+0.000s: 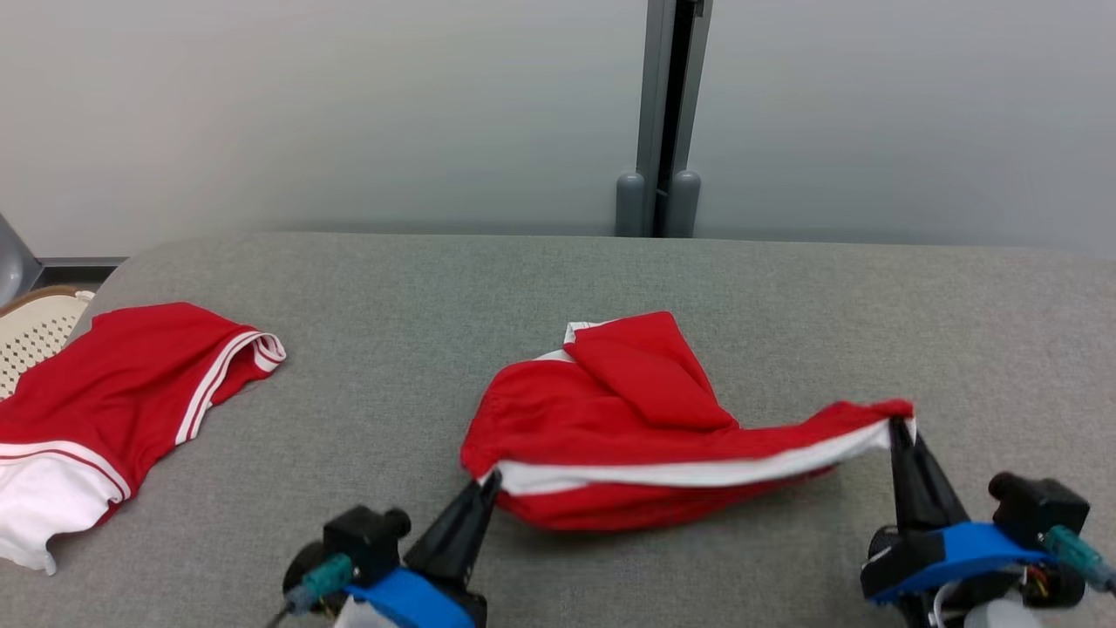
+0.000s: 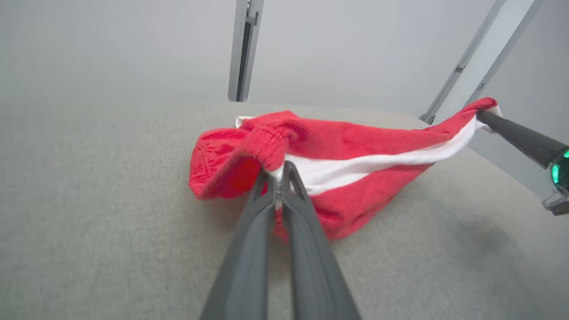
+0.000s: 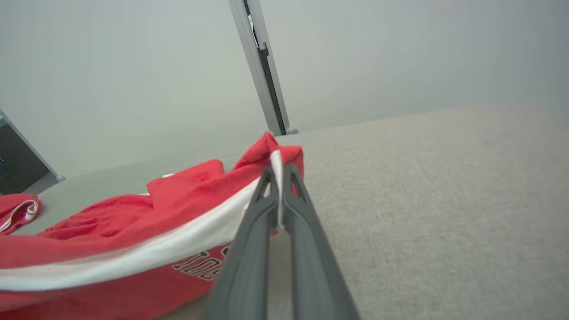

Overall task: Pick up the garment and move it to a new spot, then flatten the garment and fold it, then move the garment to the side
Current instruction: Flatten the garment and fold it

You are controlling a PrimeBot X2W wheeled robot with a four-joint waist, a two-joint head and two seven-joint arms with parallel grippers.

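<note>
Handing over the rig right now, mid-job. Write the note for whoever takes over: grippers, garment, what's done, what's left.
Left gripper: shut on the garment, at one end of its white-banded edge.
Right gripper: shut on the other end of that edge, held raised.
Garment: bunched mid-table, its edge stretched between both grippers. A second garment lies apart at the table's left.
Done: both ends gripped.
Left: spread it flat, fold it, move it aside.
</note>
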